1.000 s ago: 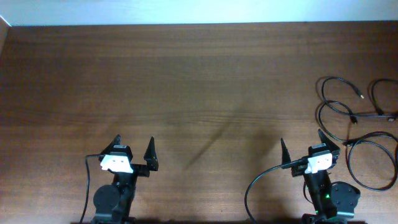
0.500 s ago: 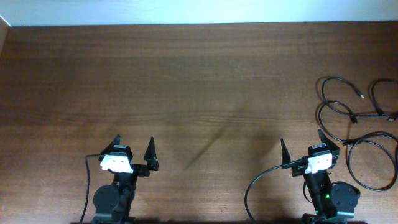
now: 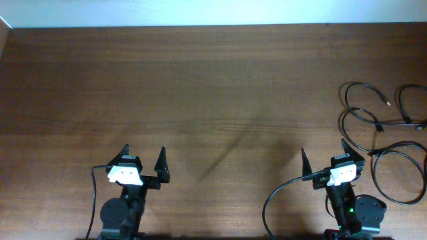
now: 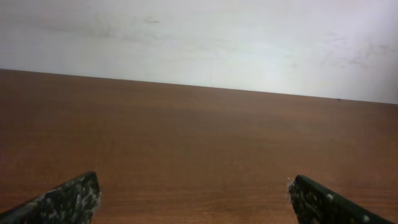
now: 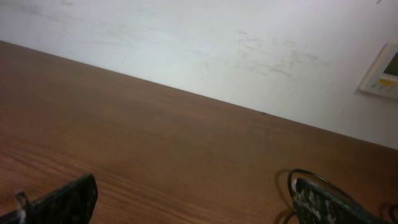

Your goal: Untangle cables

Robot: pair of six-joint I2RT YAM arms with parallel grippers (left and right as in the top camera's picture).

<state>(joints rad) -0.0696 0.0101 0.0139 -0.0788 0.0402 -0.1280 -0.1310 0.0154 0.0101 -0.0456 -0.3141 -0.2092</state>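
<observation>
The cables (image 3: 373,127) are thin black cords lying in overlapping loops at the table's far right edge, with small plug ends showing among them. My right gripper (image 3: 323,147) stands open just left of the nearest loop, apart from it, with nothing between its fingers. In the right wrist view the gripper (image 5: 194,182) frames bare wood, and one arc of cable (image 5: 303,170) curves behind the right fingertip (image 5: 317,199). My left gripper (image 3: 144,148) stands open at the front left, far from the cables. Its wrist view shows the gripper (image 4: 193,182) over bare table only.
The brown wooden table (image 3: 213,87) ends at a white wall along the back. Thin black wires (image 3: 267,200) run from the grippers to the front edge. A small wall panel (image 5: 384,78) shows in the right wrist view.
</observation>
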